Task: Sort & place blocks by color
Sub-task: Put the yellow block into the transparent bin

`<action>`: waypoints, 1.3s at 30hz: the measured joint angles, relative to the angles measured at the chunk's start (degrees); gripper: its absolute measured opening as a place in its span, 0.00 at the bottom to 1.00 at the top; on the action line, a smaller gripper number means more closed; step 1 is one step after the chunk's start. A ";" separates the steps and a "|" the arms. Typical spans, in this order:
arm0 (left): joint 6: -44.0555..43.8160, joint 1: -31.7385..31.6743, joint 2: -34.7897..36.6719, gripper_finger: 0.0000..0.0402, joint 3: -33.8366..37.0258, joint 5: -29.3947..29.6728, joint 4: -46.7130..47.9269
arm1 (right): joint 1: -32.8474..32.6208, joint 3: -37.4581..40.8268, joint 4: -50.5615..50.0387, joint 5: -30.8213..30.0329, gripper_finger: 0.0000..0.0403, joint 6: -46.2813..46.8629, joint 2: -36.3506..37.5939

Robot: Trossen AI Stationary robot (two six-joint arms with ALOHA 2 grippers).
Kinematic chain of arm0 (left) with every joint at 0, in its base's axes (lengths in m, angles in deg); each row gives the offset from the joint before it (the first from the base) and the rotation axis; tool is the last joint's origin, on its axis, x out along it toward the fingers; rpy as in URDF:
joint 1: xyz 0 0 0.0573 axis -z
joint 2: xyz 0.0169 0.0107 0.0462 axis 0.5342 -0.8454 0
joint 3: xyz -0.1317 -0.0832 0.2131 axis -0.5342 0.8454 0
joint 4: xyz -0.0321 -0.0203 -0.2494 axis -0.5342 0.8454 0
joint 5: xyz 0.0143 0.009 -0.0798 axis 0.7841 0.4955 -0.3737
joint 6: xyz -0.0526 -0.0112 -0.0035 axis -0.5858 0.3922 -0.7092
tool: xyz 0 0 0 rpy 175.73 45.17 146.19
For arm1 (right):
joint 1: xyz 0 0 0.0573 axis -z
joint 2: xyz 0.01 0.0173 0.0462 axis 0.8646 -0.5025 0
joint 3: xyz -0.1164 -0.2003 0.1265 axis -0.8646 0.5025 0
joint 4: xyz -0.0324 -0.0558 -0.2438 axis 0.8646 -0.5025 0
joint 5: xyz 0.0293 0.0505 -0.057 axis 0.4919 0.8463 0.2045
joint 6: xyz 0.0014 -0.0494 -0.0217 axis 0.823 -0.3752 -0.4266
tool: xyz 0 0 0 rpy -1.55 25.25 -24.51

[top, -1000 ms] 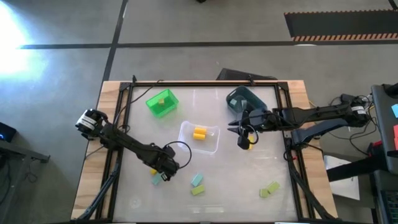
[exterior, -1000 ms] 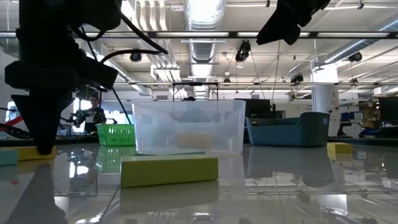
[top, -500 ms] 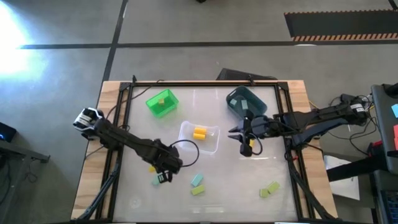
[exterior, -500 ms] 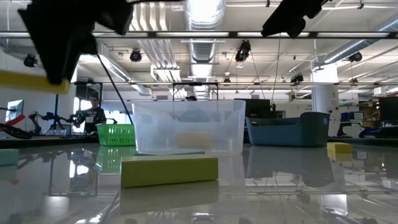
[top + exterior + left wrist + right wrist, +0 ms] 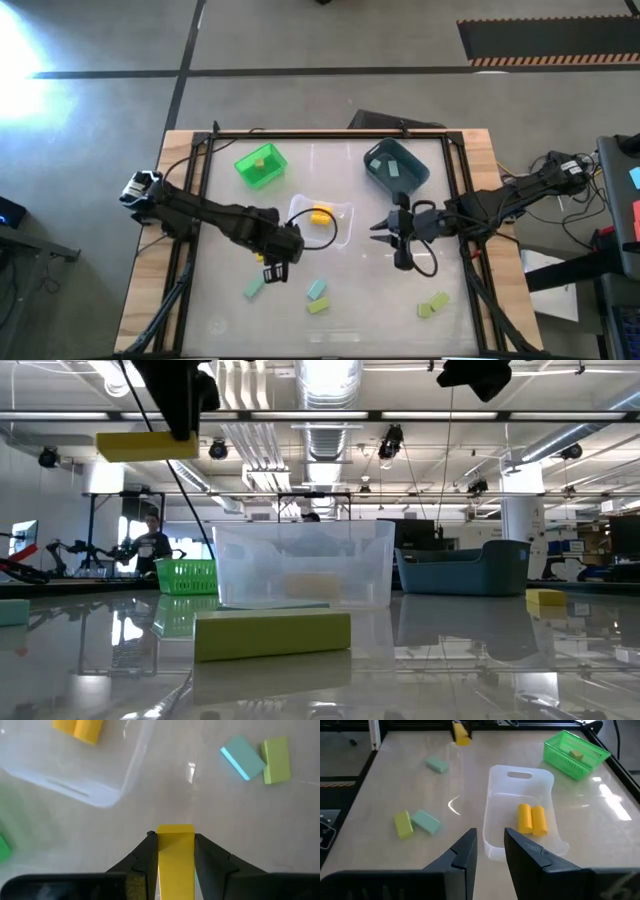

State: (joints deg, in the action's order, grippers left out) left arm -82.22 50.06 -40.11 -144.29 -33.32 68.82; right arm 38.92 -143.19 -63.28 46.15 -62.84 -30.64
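Since a second ago the left end effector (image 5: pixel 175 851) has lifted a yellow block (image 5: pixel 175 851) off the tabletop (image 5: pixel 360 300) toward the clear bin (image 5: pixel 340 228); its fingers are clamped on it. Carry it squarely over the bin's opening before releasing. Farther right, the right end effector (image 5: pixel 381 228) hangs empty, fingers slightly apart.

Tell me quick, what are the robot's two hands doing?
Left gripper: shut on a yellow block, lifted above the table.
Right gripper: holds nothing, fingers slightly apart.
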 joint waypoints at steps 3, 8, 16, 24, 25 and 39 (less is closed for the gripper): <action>3.17 -1.39 -0.85 0.21 -1.42 1.12 -0.23 | -1.74 0.01 0.33 -0.29 0.22 0.47 0.00; 10.24 -3.66 -4.50 0.21 -5.33 1.60 -0.19 | -4.29 0.09 2.61 -0.64 0.22 -0.53 0.02; 25.57 -6.67 -12.03 0.21 -12.57 3.66 0.15 | -7.42 0.55 8.67 -0.64 0.21 -6.14 0.02; 36.91 -10.30 -17.91 0.21 -16.69 5.72 -2.01 | -9.28 1.68 8.71 -0.77 0.18 -6.11 1.64; 38.21 -10.75 -18.44 0.21 -16.72 5.72 -2.70 | -9.58 2.09 8.69 -1.31 0.17 -6.05 2.25; 44.15 -13.72 -23.60 0.21 -15.31 4.94 -12.56 | -10.33 15.61 20.55 -4.62 0.17 -5.47 16.02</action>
State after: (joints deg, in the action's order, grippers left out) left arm -38.07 36.34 -63.71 -159.59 -28.38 56.27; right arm 28.59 -127.58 -42.72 41.53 -68.31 -14.61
